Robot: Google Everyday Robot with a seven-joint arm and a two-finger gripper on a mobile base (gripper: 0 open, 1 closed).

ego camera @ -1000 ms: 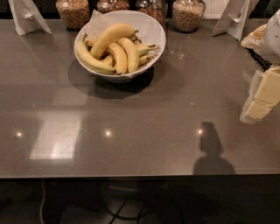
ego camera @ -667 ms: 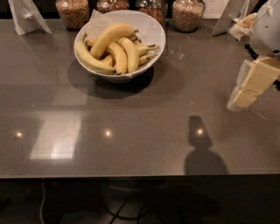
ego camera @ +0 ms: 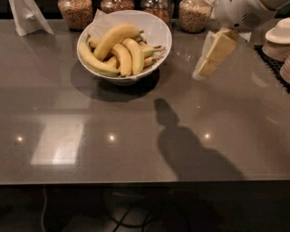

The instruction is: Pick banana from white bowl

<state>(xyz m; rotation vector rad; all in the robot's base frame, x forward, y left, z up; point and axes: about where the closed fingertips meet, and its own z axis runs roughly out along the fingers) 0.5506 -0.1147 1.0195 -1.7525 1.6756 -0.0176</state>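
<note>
Near the far edge of the table (ego camera: pixel 136 145), left of centre, the banana (ego camera: pixel 115 36) lies topmost in the white bowl (ego camera: pixel 159 28). The gripper (ego camera: pixel 203 72) hangs toward the far right corner, just beside the bowl; whether it is open, I cannot tell.

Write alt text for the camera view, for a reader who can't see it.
A white bowl of bananas, the plumpest banana lying on top, sits at the back of a grey table. The robot's gripper hangs above the table to the right of the bowl, apart from it. Jars line the back edge.
</note>
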